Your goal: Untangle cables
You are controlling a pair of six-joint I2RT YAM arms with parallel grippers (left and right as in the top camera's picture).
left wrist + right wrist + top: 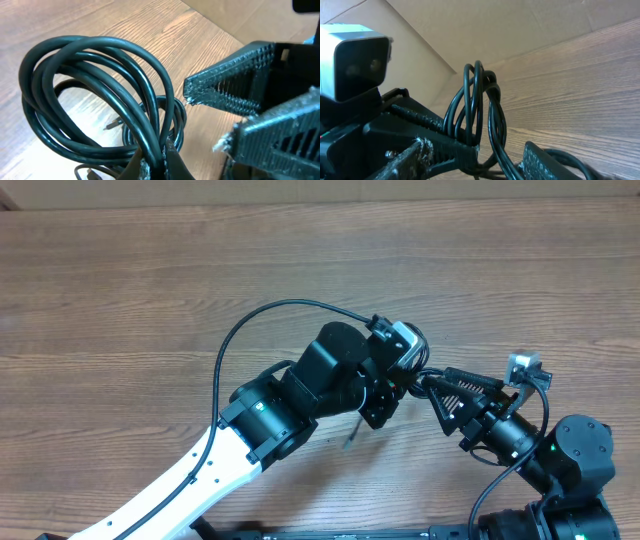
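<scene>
Right of centre in the overhead view, the two arms meet nose to nose, and the cables (95,47) are all but hidden under them there. The left wrist view shows them far better: several black loops stacked into one coil that fills the left half of the frame, lifted off the desk (125,25). The strands gather at the bottom edge, where the left claw (159,162) is pinched tight on them. One small plug end pokes out on the wood under the coil.

The right claw (205,120) sits at the right of that same frame with its two ribbed fingers apart, gripping nothing, its tips just beside the coil. From its own camera a strand or two seems to run down between its fingers, though I can't say whether it touches them.

By my reckoning the job has hardly begun. The loops are wound together as one bundle, no cord lies separate, and all the pulling apart is left to do.

No tray or bin shows anywhere, only what look like the cardboard walls of a large box at the edge of the desk.
</scene>
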